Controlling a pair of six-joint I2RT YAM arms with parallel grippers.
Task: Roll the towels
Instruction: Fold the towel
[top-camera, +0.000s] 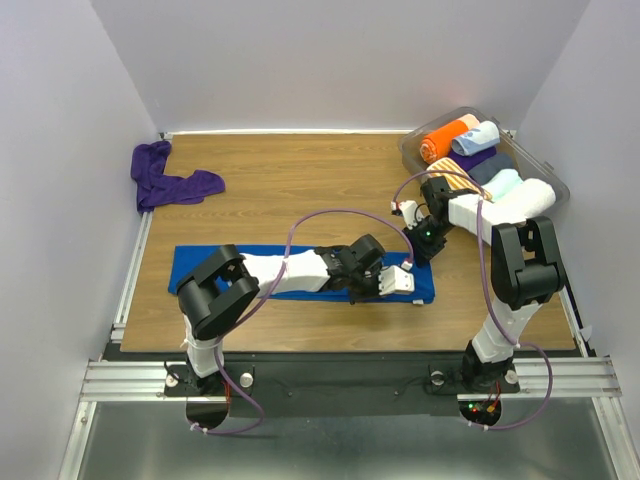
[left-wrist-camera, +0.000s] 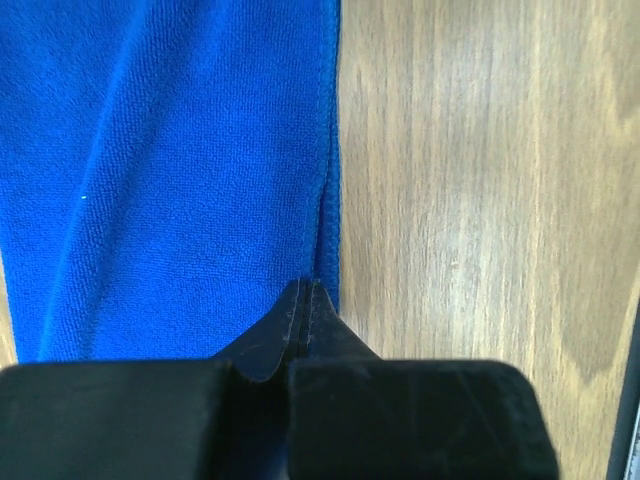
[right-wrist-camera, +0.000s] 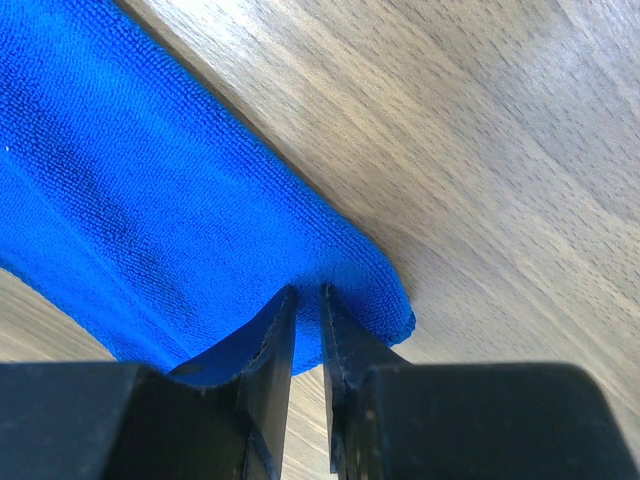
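The royal blue towel (top-camera: 195, 258) lies flat as a long strip across the near part of the wooden table (top-camera: 300, 190). My left arm stretches along it. The left gripper (top-camera: 400, 282) sits at the strip's right end, near side. In the left wrist view its jaws (left-wrist-camera: 308, 288) are shut, pinching the hem of the blue towel (left-wrist-camera: 180, 170). My right gripper (top-camera: 422, 248) is at the far right corner. The right wrist view shows that gripper (right-wrist-camera: 308, 292) nearly closed on the slightly raised corner of the blue cloth (right-wrist-camera: 150, 200). The dark purple towel (top-camera: 165, 180) lies crumpled at the far left.
A clear plastic bin (top-camera: 412, 152) stands at the far right corner and holds several rolled towels, among them an orange roll (top-camera: 440, 140) and a pale blue roll (top-camera: 478, 138). White walls close in the table on the left, back and right.
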